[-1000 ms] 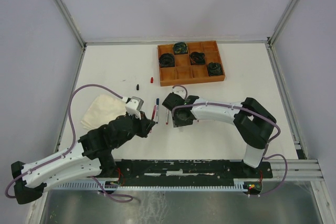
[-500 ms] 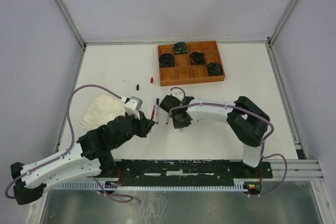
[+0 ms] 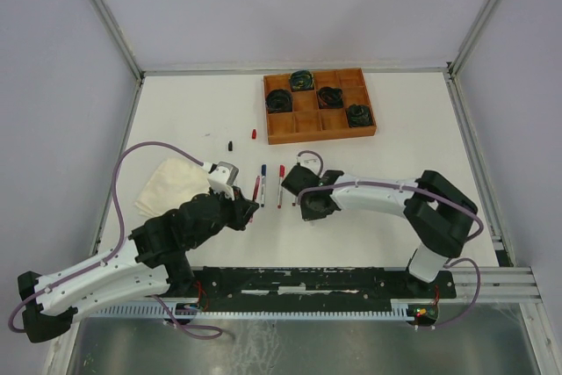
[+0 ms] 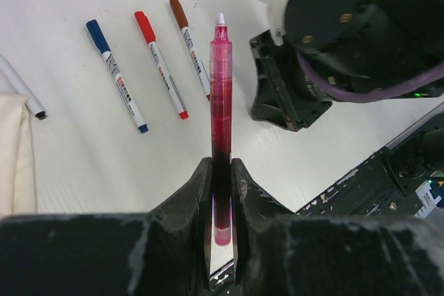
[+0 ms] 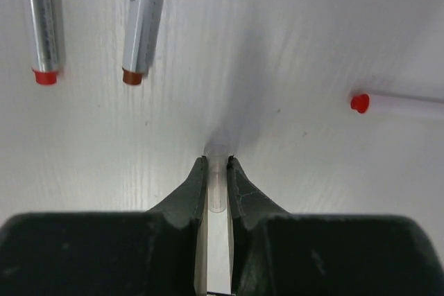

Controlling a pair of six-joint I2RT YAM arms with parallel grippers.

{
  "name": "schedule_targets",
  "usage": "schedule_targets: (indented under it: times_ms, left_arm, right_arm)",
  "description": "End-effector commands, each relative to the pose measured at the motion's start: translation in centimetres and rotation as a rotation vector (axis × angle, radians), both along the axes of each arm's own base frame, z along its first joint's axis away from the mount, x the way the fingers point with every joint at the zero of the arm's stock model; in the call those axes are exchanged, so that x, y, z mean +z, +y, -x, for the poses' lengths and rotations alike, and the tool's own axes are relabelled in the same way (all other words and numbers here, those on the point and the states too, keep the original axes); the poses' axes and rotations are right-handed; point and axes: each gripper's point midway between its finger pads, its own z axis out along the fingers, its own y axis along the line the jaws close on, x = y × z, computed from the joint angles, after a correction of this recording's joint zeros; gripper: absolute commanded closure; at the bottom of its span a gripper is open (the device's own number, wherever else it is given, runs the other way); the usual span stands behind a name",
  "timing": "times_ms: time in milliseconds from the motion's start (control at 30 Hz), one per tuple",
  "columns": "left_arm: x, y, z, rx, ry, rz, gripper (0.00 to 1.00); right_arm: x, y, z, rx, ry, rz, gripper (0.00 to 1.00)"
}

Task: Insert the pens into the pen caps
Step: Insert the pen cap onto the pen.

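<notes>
In the left wrist view my left gripper [image 4: 221, 171] is shut on a pink translucent pen [image 4: 220, 95], whose bare white tip points away from me. Beyond it on the table lie a blue-capped pen [image 4: 116, 77], a red-capped pen [image 4: 161, 67] and a brown-capped pen [image 4: 191, 50]. My right gripper [image 5: 216, 162] points down at the table, with its jaws pressed against a small clear pen cap [image 5: 216, 188]. From above, the left gripper [image 3: 248, 210] and right gripper [image 3: 309, 211] sit close together. Loose black [image 3: 230, 145] and red [image 3: 254, 134] pen caps lie farther back.
A wooden tray [image 3: 302, 122] holding dark cable coils stands at the back. A folded cream cloth [image 3: 171, 183] lies left of my left gripper, with a white pen [image 4: 21, 88] beside it. Another red-ended pen [image 5: 395, 104] lies right of my right gripper.
My right gripper has closed onto the clear cap. Its arm has shifted right, uncovering a red-capped pen. The left arm and its pink pen have not moved.
</notes>
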Motion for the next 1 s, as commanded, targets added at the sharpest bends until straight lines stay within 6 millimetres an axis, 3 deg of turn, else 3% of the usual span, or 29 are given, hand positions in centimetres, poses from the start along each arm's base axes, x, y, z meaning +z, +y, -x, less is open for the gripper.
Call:
schedule_targets:
  times_ms: [0,333,667,967]
  left_arm:
    - [2.4,-0.3,-0.7,0.037,-0.027,0.075,0.97]
    - [3.7,-0.5,-0.5,0.008,-0.071,0.105,0.97]
    - [6.0,-0.7,0.3,-0.068,-0.124,0.138,0.97]
    - [7.7,-1.4,1.3,-0.165,-0.164,0.132,0.97]
  right_arm:
    - [3.8,1.6,-0.4,0.034,-0.114,-0.203,0.93]
    - [14.0,4.4,-0.1,0.217,-0.369,-0.619,0.94]
    - [21.8,3.6,0.4,0.342,-0.693,-0.865,1.00]
    - [25.0,3.1,3.1,0.711,-0.929,-0.821,0.99]
